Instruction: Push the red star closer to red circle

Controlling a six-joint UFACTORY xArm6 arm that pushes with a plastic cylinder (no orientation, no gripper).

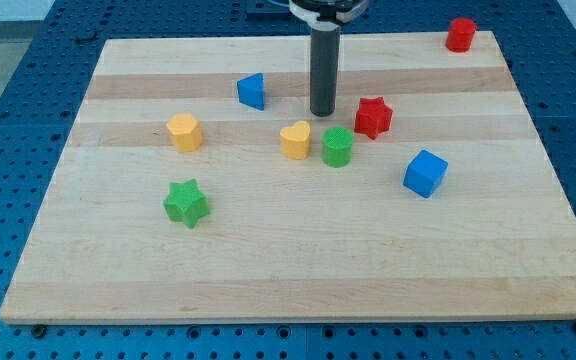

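The red star (373,117) lies right of the board's centre in the upper half. The red circle (460,34) stands at the board's top right corner, far from the star. My tip (323,113) rests on the board just left of the red star, with a small gap between them, and above the green circle (337,147).
A yellow heart (295,140) lies next to the green circle, below and left of my tip. A blue triangle (252,91) is to the tip's left. A yellow hexagon (184,132), a green star (186,203) and a blue cube (425,173) lie elsewhere on the wooden board (298,260).
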